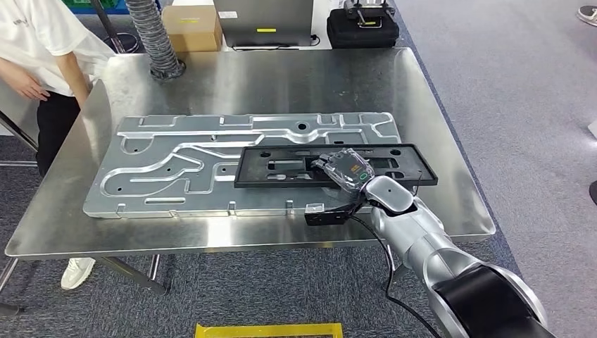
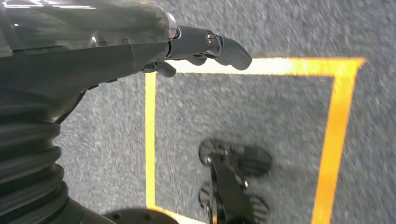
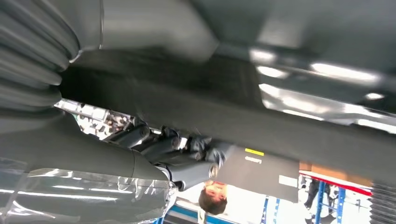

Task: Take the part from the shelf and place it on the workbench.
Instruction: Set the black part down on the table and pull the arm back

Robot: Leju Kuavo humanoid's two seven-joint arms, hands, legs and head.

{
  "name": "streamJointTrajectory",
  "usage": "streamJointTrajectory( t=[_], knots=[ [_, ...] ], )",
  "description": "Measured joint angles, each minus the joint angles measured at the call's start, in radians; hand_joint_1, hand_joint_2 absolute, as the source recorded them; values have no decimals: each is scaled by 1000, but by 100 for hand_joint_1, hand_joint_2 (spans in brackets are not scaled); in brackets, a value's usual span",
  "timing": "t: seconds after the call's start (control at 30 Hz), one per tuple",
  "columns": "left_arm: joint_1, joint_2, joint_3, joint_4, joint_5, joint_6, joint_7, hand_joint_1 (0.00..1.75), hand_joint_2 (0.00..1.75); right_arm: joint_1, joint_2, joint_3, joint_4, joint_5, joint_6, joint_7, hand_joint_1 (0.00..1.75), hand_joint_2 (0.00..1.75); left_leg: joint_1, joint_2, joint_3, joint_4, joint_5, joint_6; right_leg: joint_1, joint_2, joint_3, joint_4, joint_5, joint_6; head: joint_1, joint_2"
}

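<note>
Brushed, glossy metal was noted on the workbench (image 1: pixel 436 120); matt black plastic on the part (image 1: pixel 281 169); rough grey carpet (image 1: pixel 521 84).

Head view high over workbench (image 1: pixel 232 77), left wrist facing floor (image 2: pixel 261 116)

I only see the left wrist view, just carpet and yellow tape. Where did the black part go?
Observer: The black frame part lies on a grey metal plate on the steel workbench.
Operator: Is a hand on it?
Observer: Yes, the right hand sits on its near edge, near the middle.
Operator: Is it gripping or just touching?
Observer: In the right wrist view the part runs between the thumb and the dark fingers, so it looks gripped.
Operator: Anyone nearby?
Observer: A person in a white shirt stands at the bench's far left corner.
</note>
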Motion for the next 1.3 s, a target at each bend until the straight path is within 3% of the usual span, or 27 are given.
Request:
streamJointTrajectory(
  t=[0.07,0.13,0.2,0.23,0.27,0.37,0.43,0.53,0.6,0.67,0.7,0.73,0.77,0.87,0.93,1.0,1.07,1.13,1.2,1.23,1.27,1.3],
  knots=[
    [0,0,0,0,0,12,3,0,87,6,-3,-7,3,-9,-12,-6,0,0,3,1,2,-7,5,13,-2,-1,-14,35,-27,10,0,0],
    [-1,0,0,0,-1,15,3,0,0,11,-6,-12,5,-14,-21,-12,0,0,3,2,3,-10,7,19,-4,-2,-65,148,-87,17,0,0],
    [-1,0,0,0,-3,21,5,0,0,22,-7,-17,8,-23,-26,-23,0,0,3,2,3,-9,6,21,-7,-2,-123,269,-130,22,0,0],
    [-1,0,0,0,-5,24,7,0,0,28,-7,-20,10,-33,-29,-35,0,0,3,1,3,-8,6,21,-8,-2,-133,288,-127,23,0,0],
    [-1,0,0,0,-7,26,10,0,0,32,-7,-24,10,-48,-32,-52,0,0,3,1,3,-6,5,21,-9,-2,-123,265,-105,21,0,0],
    [-2,-1,0,0,-11,28,16,0,0,33,-3,-55,-1,-139,-40,-145,0,0,1,-1,3,0,1,14,-6,-3,-29,67,-16,8,0,0],
    [-3,-2,0,0,-13,30,17,0,0,39,5,-87,-28,-241,-23,-224,0,0,0,0,1,2,-1,5,0,-2,-1,5,-2,1,0,0],
    [-3,-3,-1,0,-16,31,18,0,0,63,12,-114,-115,-422,28,-272,0,0,-1,0,2,1,-6,-11,-1,-2,2,-4,2,-12,0,0],
    [-4,-4,-1,0,-18,29,18,0,0,81,9,-113,-201,-570,59,-273,0,0,0,1,-22,60,-47,-20,-7,-4,7,-14,7,-23,0,0],
    [-3,-5,-1,0,-19,28,18,0,0,110,-3,-105,-312,-729,93,-274,0,0,2,1,-79,191,-114,-26,-7,-5,9,-15,7,-28,0,0],
    [-2,-5,-1,0,-19,28,18,0,0,128,-12,-101,-371,-793,110,-274,0,0,3,1,-105,249,-134,-29,-7,-6,9,-15,6,-28,0,0],
    [-1,-6,-1,0,-19,28,18,0,0,146,-24,-99,-431,-844,126,-274,0,0,3,2,-118,276,-135,-31,-6,-7,9,-14,6,-28,0,0],
    [-1,-6,-1,0,-19,28,19,0,0,159,-34,-99,-483,-875,138,-274,0,0,4,2,-113,264,-117,-32,-6,-6,10,-14,5,-27,0,0],
    [-3,-5,-1,0,-12,27,17,0,0,195,-68,-104,-640,-1006,172,-274,0,0,6,2,-23,81,-24,-27,-5,-2,12,-8,0,-18,0,0],
    [-4,-7,1,0,3,25,8,0,0,238,-103,-141,-789,-1131,191,-274,0,0,3,0,10,12,-10,-16,-2,-3,9,-3,-3,-6,0,0],
    [0,-8,9,0,25,23,-3,0,0,296,-147,-237,-936,-1175,169,-273,0,0,0,-6,11,8,-13,-2,-1,-8,9,-3,-4,6,0,0],
    [7,-13,20,0,48,21,-14,0,0,371,-199,-396,-1047,-1113,106,-267,0,0,2,-13,15,2,-10,14,-5,-12,11,10,-21,21,0,0],
    [13,-18,33,0,60,18,-20,0,0,481,-244,-582,-1096,-1009,49,-262,0,0,4,-17,18,-2,-6,27,-7,-10,-20,92,-76,31,0,0],
    [17,-20,42,0,61,13,-19,0,0,612,-265,-741,-1103,-935,12,-264,0,0,2,-20,16,-2,-6,33,-9,-8,-78,217,-140,36,0,0],
    [19,-22,44,0,60,9,-17,0,0,675,-269,-810,-1099,-910,-15,-267,0,0,0,-21,13,-1,-5,34,-9,-8,-96,254,-154,37,0,0],
    [19,-23,45,0,57,5,-15,0,0,735,-266,-869,-1089,-887,-46,-270,0,0,-3,-21,11,0,-5,34,-10,-8,-96,257,-150,36,0,0],
    [19,-24,46,0,54,1,-14,0,0,789,-260,-925,-1075,-866,-78,-272,0,0,-7,-21,9,1,-5,35,-10,-8,-74,221,-129,33,0,0]
  ],
)
